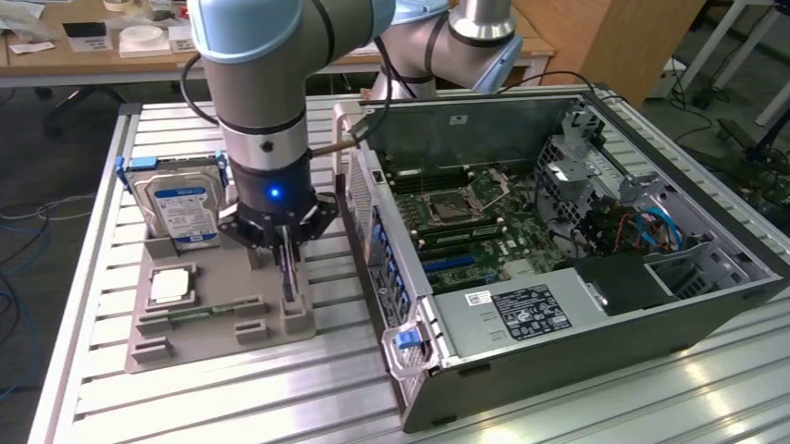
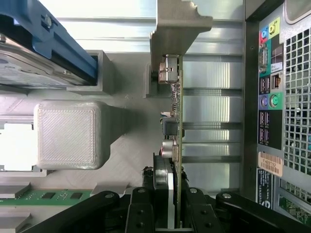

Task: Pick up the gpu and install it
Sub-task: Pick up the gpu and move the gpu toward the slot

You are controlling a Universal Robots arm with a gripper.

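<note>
The gpu (image 1: 289,277) stands on edge in the grey holder tray (image 1: 185,344), just to the exterior view's left of the open computer case (image 1: 691,310). My gripper (image 1: 288,252) hangs straight down over it. In the wrist view the gpu (image 2: 178,121) shows edge-on as a thin green board with a silver end bracket (image 2: 175,29) at its far end and a black cooler on one face. There my gripper (image 2: 169,216) is shut on the card, one black finger against each face. The card's lower edge in the tray is hidden.
A hard drive (image 1: 183,205) with a blue-white label stands in the tray behind the gripper, in a blue frame (image 2: 53,43). A memory stick (image 1: 203,313) and a square chip (image 1: 170,285) lie in the tray. The case's rear panel (image 2: 277,97) is close beside the card.
</note>
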